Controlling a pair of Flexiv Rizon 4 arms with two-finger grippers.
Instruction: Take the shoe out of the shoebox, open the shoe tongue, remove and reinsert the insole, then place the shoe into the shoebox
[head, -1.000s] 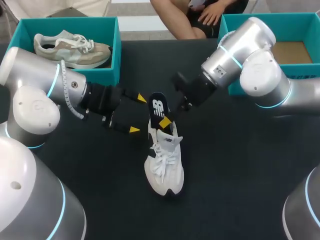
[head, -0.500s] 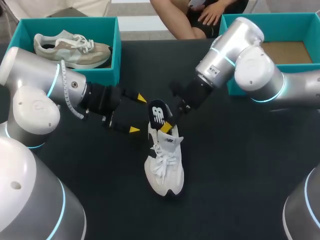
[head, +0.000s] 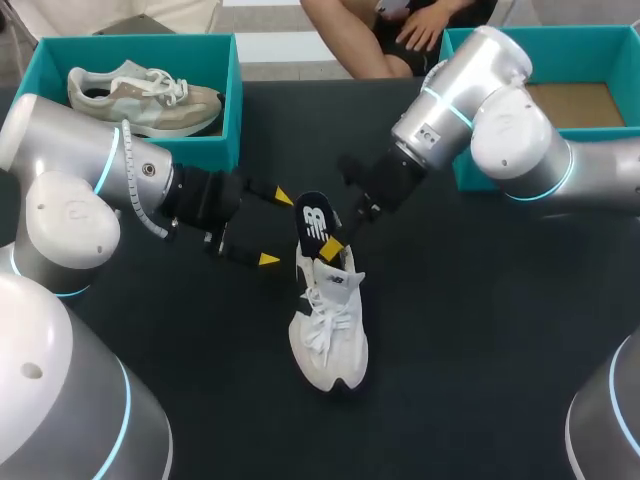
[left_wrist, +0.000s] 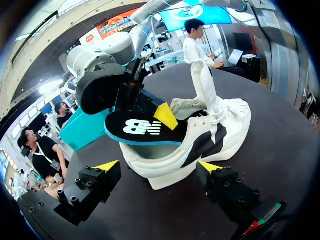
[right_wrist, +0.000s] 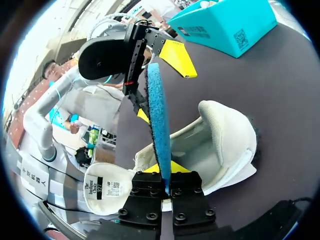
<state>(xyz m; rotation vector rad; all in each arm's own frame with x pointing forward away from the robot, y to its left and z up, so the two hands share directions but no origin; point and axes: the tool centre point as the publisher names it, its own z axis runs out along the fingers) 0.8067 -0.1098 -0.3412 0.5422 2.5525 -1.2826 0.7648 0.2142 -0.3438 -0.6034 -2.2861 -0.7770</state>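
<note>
A white shoe (head: 328, 335) lies on the dark table, toe toward the front. Its insole (head: 313, 220), black on top and blue underneath, sticks up out of the heel opening. My right gripper (head: 333, 248) is shut on the insole's lower part, just above the shoe's collar. In the right wrist view the insole (right_wrist: 159, 120) stands edge-on between the right gripper (right_wrist: 167, 190) fingers, with the shoe (right_wrist: 222, 145) open below. My left gripper (head: 276, 228) stands open beside the heel. In the left wrist view the shoe (left_wrist: 220, 130) and insole (left_wrist: 142, 129) lie ahead of the left gripper (left_wrist: 159, 166).
A teal shoebox (head: 232, 100) at the back left holds a beige shoe (head: 140, 95). A second teal box (head: 455, 60) stands at the back right behind my right arm, its brown bottom showing.
My right gripper closed on the insole, and its arm moved only slightly. The insole tilted slightly. The left arm and the shoe kept still.
</note>
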